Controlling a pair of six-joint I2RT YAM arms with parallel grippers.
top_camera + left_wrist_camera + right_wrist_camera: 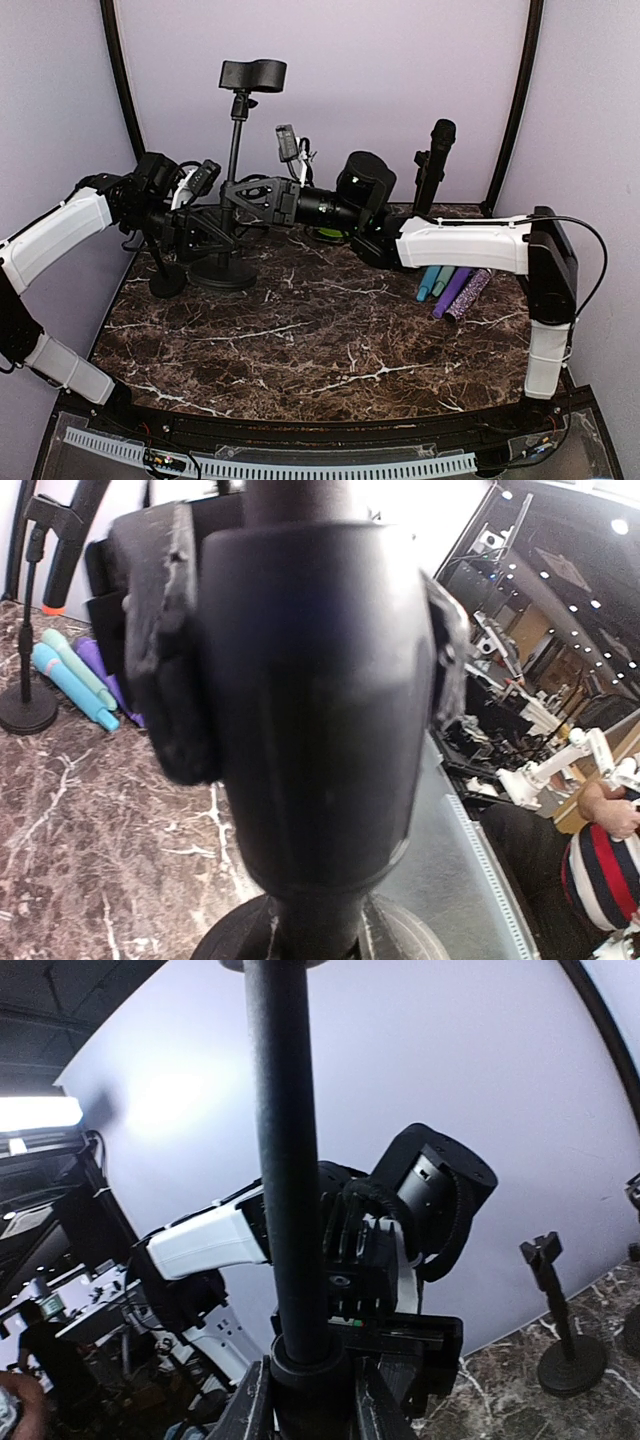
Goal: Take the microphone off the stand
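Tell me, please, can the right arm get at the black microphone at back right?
Probably not yet: the right gripper is shut on the other stand's pole; the microphone itself looks unobstructed.

Four stands (pixel 237 150), five microphones (pixel 455 292) (four lying, one upright).

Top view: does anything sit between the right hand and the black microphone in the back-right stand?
Yes. The right hand grips the centre stand's pole, and in this view that arm's own wrist sits between it and the microphone. Nothing visible stands above the microphone.
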